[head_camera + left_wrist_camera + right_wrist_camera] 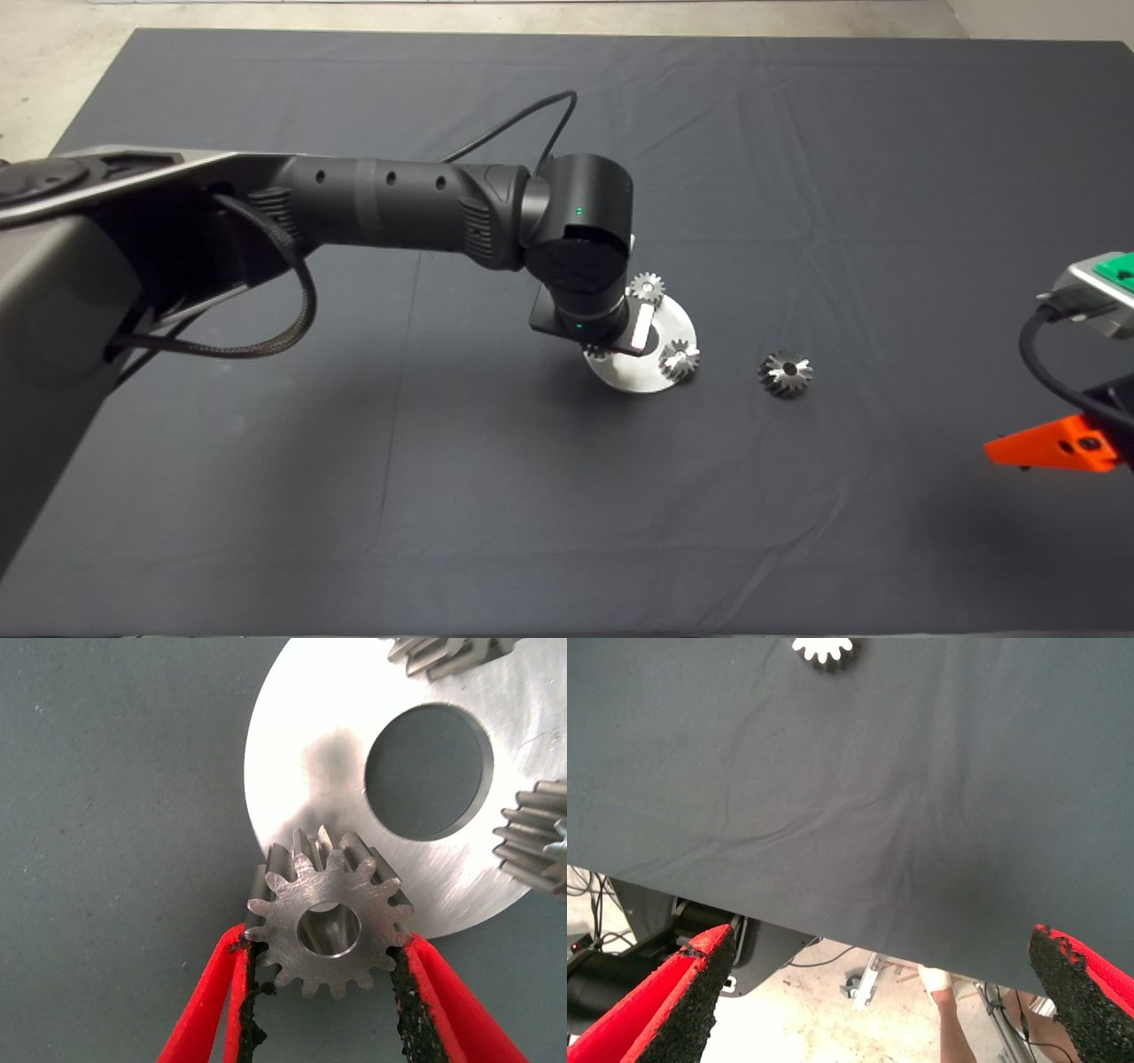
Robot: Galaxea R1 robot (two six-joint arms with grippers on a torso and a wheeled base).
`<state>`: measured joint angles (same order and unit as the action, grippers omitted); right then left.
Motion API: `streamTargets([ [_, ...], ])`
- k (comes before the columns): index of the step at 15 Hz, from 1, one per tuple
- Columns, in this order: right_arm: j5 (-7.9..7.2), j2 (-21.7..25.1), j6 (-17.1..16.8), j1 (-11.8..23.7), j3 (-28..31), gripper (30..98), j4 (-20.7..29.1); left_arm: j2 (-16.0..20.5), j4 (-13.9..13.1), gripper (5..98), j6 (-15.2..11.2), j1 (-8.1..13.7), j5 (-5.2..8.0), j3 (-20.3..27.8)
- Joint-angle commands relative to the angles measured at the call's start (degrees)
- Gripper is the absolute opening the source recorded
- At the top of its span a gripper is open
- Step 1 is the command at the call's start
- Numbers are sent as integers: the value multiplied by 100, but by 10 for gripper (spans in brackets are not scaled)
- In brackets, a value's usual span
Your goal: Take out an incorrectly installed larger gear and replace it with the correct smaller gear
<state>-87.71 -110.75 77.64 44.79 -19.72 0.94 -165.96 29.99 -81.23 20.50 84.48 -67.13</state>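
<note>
Dark mat (354, 487) over table, wrinkled, covers nearly whole head view; pale floor strip along far edge. Right wrist view: mat edge, pale floor beyond, cables, stand parts, a person's leg (957, 1036).

Round silver plate (675, 321) near mat centre, flat, big round hole through middle. On plate in head view: small spur gear (647, 286) at far rim; brighter slanted-tooth gear (679, 359) at right near rim.

Left gripper (323, 992) over plate's left near rim, arm reaching in from left. Red fingers (208, 1010) clamped on smaller gear (330, 914), black pads pressing teeth on opposite sides. Flat face and bore toward wrist camera, bore axis running roughly along fingers. Gear overlaps plate rim in wrist view; touching plate or not, cannot tell. In head view mostly hidden under wrist, only a sliver of teeth by plate's left edge.

Larger gear (786, 373) off plate, on bare mat just right of it, lying flat, dark centre hole facing up, axis vertical, teeth raying out star-like.

Right gripper (877, 992) parked at mat's right edge, fingers spread wide, nothing between.
</note>
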Motion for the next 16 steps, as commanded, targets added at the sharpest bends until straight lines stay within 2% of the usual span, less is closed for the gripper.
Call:
streamTargets([
  [1, -132, 13, 14, 101, 32, 877, 179, 33, 25, 338, -16, 86, 60, 88],
  [4, -123, 11, 14, 101, 29, 877, 179, 24, 25, 338, -16, 86, 130, 97],
  [10, -132, 22, 14, 101, 41, 877, 179, -125, 33, 338, -16, 86, 112, 34],
  [16, -132, 22, 14, 101, 49, 877, 179, -126, 40, 338, -7, 86, 104, -44],
])
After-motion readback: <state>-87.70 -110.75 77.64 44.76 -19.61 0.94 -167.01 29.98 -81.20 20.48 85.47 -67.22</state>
